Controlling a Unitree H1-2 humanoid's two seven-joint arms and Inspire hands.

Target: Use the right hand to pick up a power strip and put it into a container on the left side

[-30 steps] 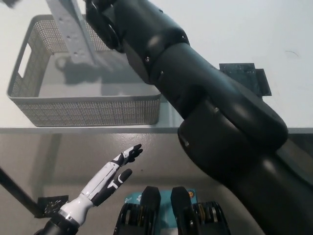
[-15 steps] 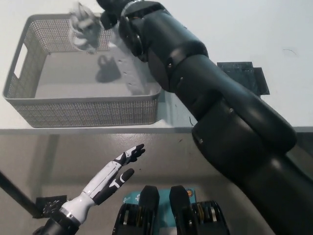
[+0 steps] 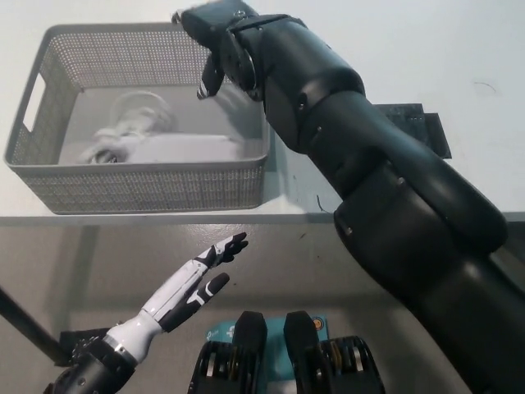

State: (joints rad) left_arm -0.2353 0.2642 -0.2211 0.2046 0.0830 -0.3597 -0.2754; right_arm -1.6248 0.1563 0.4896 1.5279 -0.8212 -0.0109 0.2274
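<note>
Power strip (image 3: 156, 148) blurred in basket (image 3: 148, 187)

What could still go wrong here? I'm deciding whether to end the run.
The right hand, open, hangs over the basket; pulling back low could catch its far rim and drag it. The power strip lies inside with its cord bunched, so a finger might snag it. The left hand rests below the table edge.

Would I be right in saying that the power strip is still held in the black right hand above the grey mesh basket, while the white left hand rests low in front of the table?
Not quite: the head view shows the power strip lying inside the grey mesh basket, and the black right hand above it holds nothing. The white left hand does rest low in front of the table.
</note>
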